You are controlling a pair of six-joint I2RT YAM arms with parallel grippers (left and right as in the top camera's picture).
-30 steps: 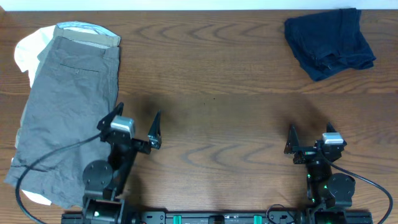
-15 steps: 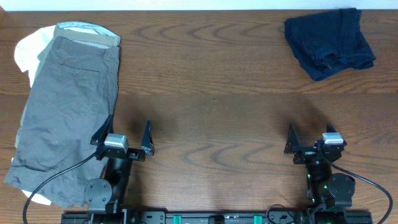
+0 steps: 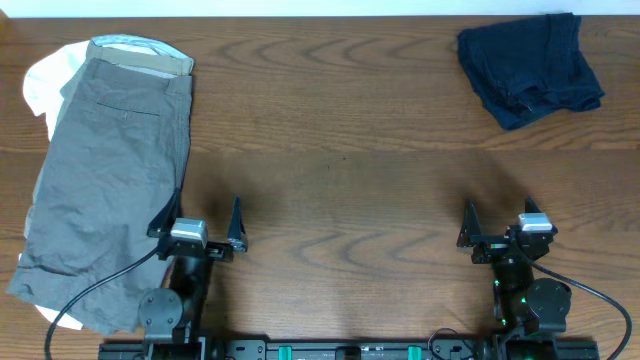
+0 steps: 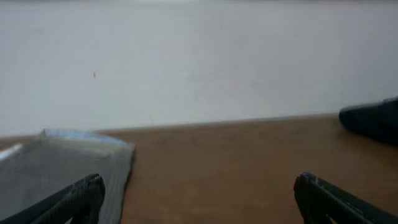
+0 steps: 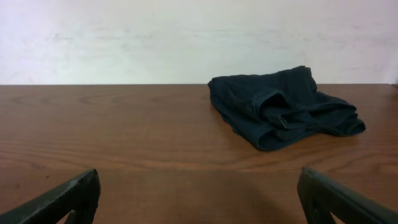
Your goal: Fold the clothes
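Shorts (image 3: 530, 68) navy, soft, probably light and limp, crumpled at far right of desk (image 3: 350, 120); best pinched at two outer corners. Left hand (image 3: 200, 220), right hand (image 3: 498, 228) both spread apart, empty.

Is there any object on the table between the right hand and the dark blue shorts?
No, nothing visible. The right hand is open near the front edge, and only bare wooden table lies between it and the dark blue shorts, crumpled at the far right corner.
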